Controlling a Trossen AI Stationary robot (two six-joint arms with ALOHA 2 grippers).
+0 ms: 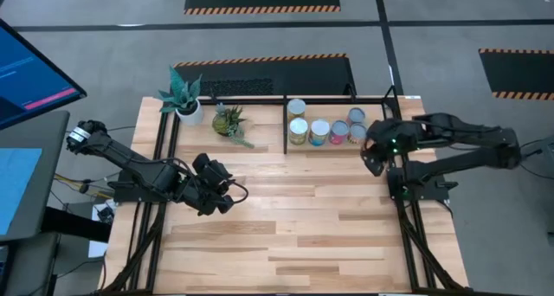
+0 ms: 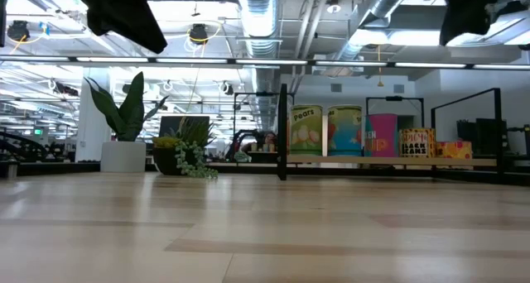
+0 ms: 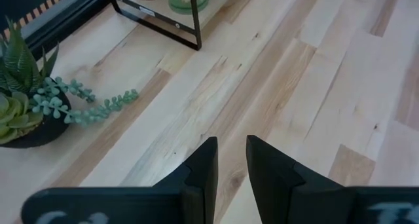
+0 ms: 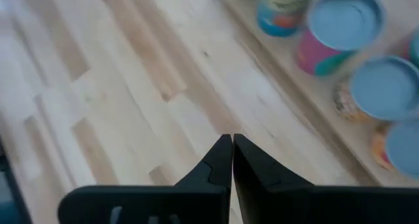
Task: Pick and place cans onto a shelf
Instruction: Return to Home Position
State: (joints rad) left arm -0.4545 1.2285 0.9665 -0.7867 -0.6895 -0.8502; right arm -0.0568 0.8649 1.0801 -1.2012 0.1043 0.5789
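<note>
Several cans (image 1: pixel 318 132) stand upright on the wood base of the black-barred shelf (image 1: pixel 286 127) at the table's far edge; the low view shows them in a row (image 2: pixel 344 132). My right gripper (image 1: pixel 372 162) hovers just in front of the shelf's right part, tilted down, shut and holding nothing (image 4: pixel 232 137); the cans' blue-grey tops (image 4: pixel 344 18) lie ahead of it. My left gripper (image 1: pixel 229 196) hangs over the bare table at left centre, open with nothing between its fingers (image 3: pixel 231 142).
Two small potted plants (image 1: pixel 183 97) (image 1: pixel 229 120) stand at the far left beside the shelf; one trails onto the table (image 3: pixel 91 109). Black frame bars run along the table's left and right sides (image 1: pixel 407 227). Bare wood spreads across the middle and near part.
</note>
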